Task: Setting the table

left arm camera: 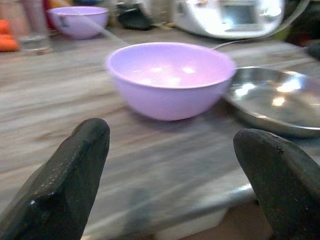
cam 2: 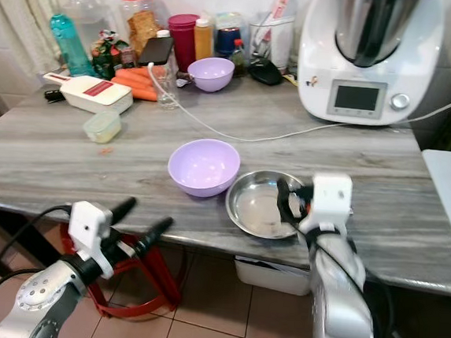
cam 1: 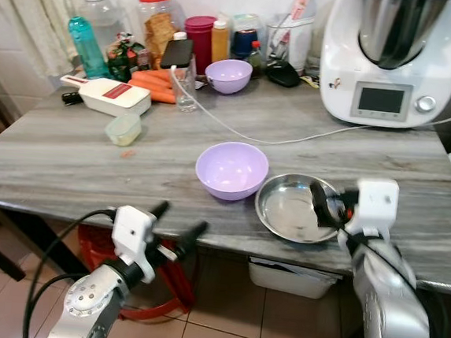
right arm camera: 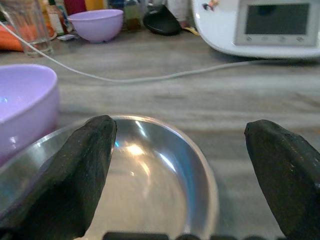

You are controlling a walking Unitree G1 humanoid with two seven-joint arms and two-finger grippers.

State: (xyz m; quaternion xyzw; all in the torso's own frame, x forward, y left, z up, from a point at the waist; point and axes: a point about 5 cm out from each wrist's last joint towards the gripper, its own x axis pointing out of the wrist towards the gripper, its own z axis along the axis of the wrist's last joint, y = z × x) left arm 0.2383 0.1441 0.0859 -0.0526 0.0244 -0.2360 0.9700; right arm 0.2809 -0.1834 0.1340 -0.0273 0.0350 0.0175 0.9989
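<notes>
The right gripper [cam 1: 326,205] hangs over the right rim of a shallow round stainless-steel plate [cam 1: 289,210], its two black fingers spread wide and holding nothing; through the right wrist view the plate [right arm camera: 150,175] lies directly below and between the fingertips [right arm camera: 85,170]. Just beside that gripper, toward the robot's left, a lavender plastic bowl [cam 1: 232,169] sits touching or almost touching the plate's rim. The left gripper [cam 1: 175,226] floats just off the near edge of the grey wood-grain table [cam 1: 52,162], likewise spread and empty, with the lavender bowl [left arm camera: 170,80] straight ahead of its fingers [left arm camera: 65,185]. Far beyond both grippers, a second small lavender bowl [cam 1: 228,75] waits among jars and bottles by the wall, near a white kitchen machine [cam 1: 393,57]. Judging by this layout, one place is partly laid with plate and bowl set down together; the second bowl and any cutlery apparently remain to be brought forward.
</notes>
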